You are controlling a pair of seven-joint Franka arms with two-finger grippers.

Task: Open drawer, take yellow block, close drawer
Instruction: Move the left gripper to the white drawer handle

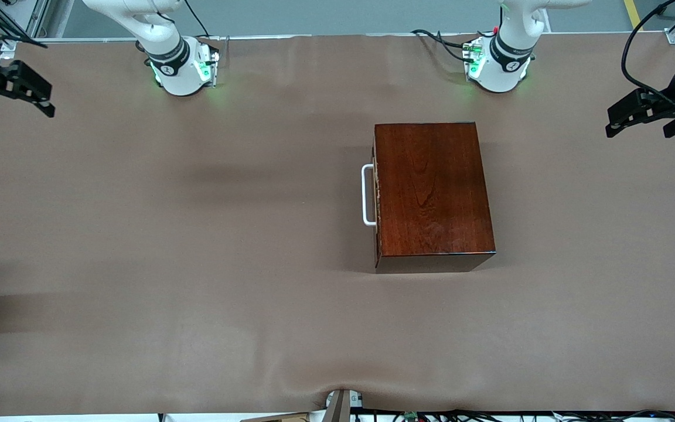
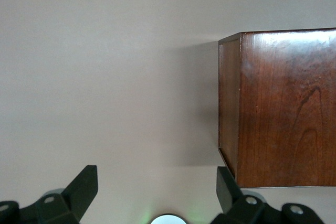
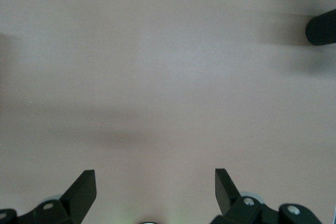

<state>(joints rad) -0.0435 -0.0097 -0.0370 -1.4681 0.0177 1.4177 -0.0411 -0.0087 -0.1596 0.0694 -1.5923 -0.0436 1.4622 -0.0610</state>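
drawer (image 1: 376,196) shut in the wooden box (image 1: 431,187), handle (image 1: 367,195) facing the right arm's end | yellow block unseen (presumably inside) | left gripper (image 1: 621,120) and right gripper (image 1: 36,97) wait off the box's ends, jaws spread, ready

The drawer (image 1: 376,196) sits shut inside the dark reddish-brown wooden box (image 1: 431,187), so only a thin pale edge and its white handle (image 1: 367,195) show, and nothing inside can be seen. The yellow block is hidden from every view. In the front view, both arms are cut off by the top edge above their bases, and each reappears at a side edge, where the right gripper (image 1: 44,105) and the left gripper (image 1: 613,126) show only in part. In the left wrist view the box (image 2: 283,108) runs off the picture's edge. In the right wrist view a dark rounded object (image 3: 321,27) is cut by the edge and cannot be identified.
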